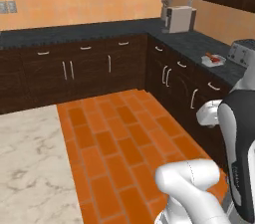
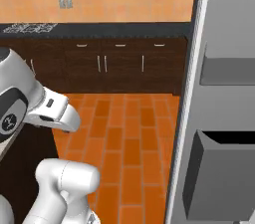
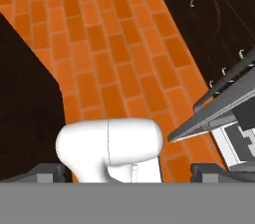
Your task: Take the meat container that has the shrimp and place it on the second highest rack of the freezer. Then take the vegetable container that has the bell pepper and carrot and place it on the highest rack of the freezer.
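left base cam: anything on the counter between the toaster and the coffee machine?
Yes. In the left base view a small white tray with red-orange food sits between the toaster and coffee machine, nearer the toaster.

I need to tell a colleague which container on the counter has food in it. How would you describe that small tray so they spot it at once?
Follow the dark counter along the right-hand wall, past the white coffee machine in the corner, toward the silver toaster. The tray sits just left of that toaster. It is small, white and shallow, the one item there with red and orange pieces inside.
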Tool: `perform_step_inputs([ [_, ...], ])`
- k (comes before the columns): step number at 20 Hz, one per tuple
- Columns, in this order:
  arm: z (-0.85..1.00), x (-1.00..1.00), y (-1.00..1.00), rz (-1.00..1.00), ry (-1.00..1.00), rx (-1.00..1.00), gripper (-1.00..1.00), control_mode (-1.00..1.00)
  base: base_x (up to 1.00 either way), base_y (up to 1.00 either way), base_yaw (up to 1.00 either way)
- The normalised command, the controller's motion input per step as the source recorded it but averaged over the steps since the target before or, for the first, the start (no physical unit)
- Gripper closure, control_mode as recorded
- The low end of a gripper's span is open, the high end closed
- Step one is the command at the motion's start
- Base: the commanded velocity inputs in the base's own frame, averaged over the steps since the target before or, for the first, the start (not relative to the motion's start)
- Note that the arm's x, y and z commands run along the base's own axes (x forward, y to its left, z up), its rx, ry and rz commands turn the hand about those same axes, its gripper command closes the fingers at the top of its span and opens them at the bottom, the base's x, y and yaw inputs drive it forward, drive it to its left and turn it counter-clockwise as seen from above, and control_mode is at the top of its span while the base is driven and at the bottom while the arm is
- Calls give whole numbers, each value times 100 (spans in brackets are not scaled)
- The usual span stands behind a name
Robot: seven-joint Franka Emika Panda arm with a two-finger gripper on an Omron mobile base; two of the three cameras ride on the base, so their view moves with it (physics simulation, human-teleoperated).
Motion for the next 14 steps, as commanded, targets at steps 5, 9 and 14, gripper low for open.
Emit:
perform_step_inputs([
  [5,0,0,0,0,0,0,-100,100,91,34,-18],
  [9,0,0,0,0,0,0,-100,100,55,11,-56],
  [14,0,0,0,0,0,0,-100,100,78,30,-48],
])
